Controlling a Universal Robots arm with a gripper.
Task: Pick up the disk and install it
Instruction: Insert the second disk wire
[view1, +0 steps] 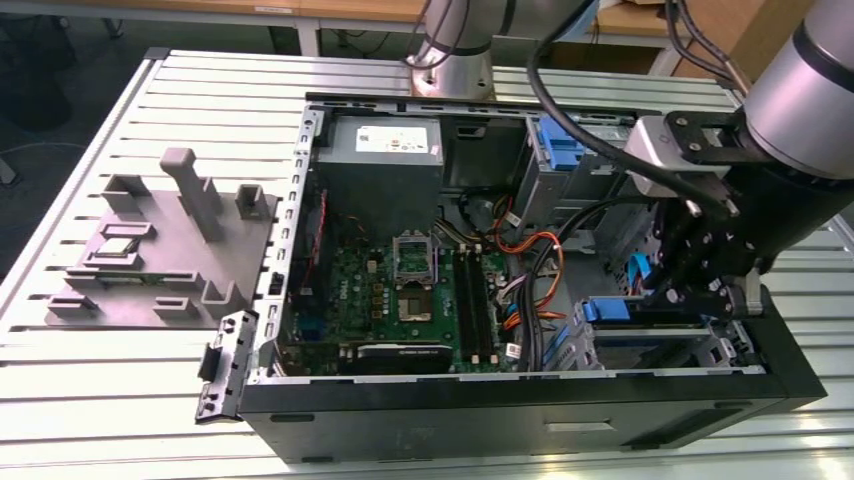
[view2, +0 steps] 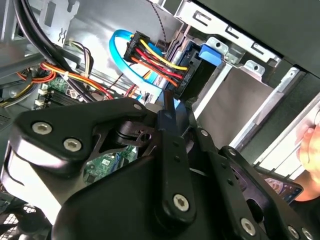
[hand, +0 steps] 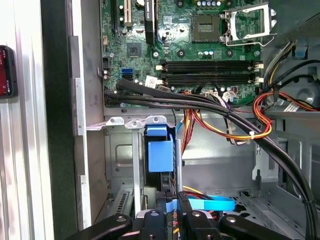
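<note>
The gripper (view1: 703, 292) hangs inside the open computer case (view1: 534, 410), at the drive bay near the case's front corner on the exterior view's right. Its own black linkage hides much of what it works on. In both wrist views the fingers (hand: 167, 205) stand close together, open a little around a thin blue edge. That blue edge seems to belong to the disk's carrier, so the gripper looks about to close on the disk, though the gap itself is partly hidden.

The disk (hand: 160, 155) sits on edge in the metal bay, directly ahead of the fingertips in the first wrist view. There just its blue bracket end and a dark sliver show; the grey body and label are out of sight. In the second wrist view a black plug (view2: 187, 75) with red, yellow and black wires and a light blue flat cable (view2: 120, 47) sit just beyond the fingers.

Farther off lies the green circuit board (view1: 400, 290) with its empty chip socket. Beyond that is the grey power-supply box (view1: 383, 150). A grey parts holder (view1: 160, 245) rests on the slatted table (view1: 80, 400).
</note>
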